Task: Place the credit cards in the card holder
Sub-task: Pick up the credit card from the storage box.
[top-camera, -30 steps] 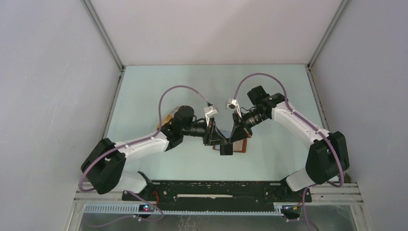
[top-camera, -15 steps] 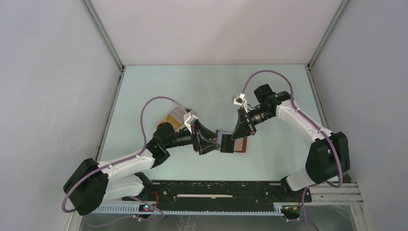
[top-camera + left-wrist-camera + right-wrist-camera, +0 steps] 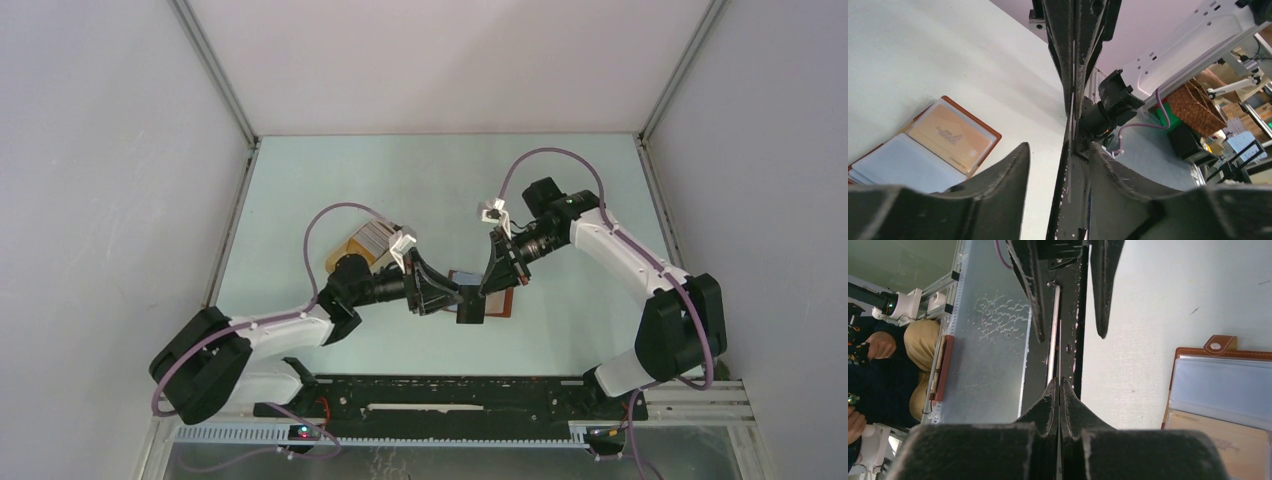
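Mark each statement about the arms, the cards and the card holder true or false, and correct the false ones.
1. The card holder lies open on the table. True.
2. The jaws of the right gripper are shut on a card seen edge-on. True.
3. The jaws of the left gripper are clamped tight on that card. False: they stand apart, one on each side of it.
4. Every pocket of the card holder is empty. False: a tan card sits in one pocket.
5. The holder's strap tab carries a snap. True.
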You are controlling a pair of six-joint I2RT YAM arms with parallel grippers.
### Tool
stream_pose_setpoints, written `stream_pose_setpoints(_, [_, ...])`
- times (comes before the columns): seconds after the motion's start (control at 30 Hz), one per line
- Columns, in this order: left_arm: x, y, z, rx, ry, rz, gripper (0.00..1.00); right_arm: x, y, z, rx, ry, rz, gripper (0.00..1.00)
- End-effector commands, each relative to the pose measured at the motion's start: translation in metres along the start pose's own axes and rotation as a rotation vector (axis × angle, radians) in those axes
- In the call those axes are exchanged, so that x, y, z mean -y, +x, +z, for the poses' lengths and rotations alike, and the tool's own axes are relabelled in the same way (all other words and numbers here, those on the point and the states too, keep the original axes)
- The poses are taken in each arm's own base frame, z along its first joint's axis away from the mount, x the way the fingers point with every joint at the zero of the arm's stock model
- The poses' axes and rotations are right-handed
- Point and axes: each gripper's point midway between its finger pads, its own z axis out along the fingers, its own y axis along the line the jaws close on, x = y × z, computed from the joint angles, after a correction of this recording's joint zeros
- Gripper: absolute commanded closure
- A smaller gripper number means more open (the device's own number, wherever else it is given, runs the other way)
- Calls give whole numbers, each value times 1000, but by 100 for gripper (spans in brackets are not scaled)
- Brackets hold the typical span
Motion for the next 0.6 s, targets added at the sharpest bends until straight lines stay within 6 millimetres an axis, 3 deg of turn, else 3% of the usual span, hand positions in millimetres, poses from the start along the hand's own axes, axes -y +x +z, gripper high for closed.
stream_pose_setpoints(0.0, [12, -8, 9, -19, 74, 18, 53, -5, -9, 1, -13, -12, -59, 100])
stream_pose_setpoints(0.13, [14, -5, 12, -46, 98, 9, 60, -3, -7, 4, -26, -18, -50, 100])
stream_pose_setpoints(0.57, [22, 0, 17, -85, 145, -9, 70, 3, 0, 7, -62, -4, -44, 100])
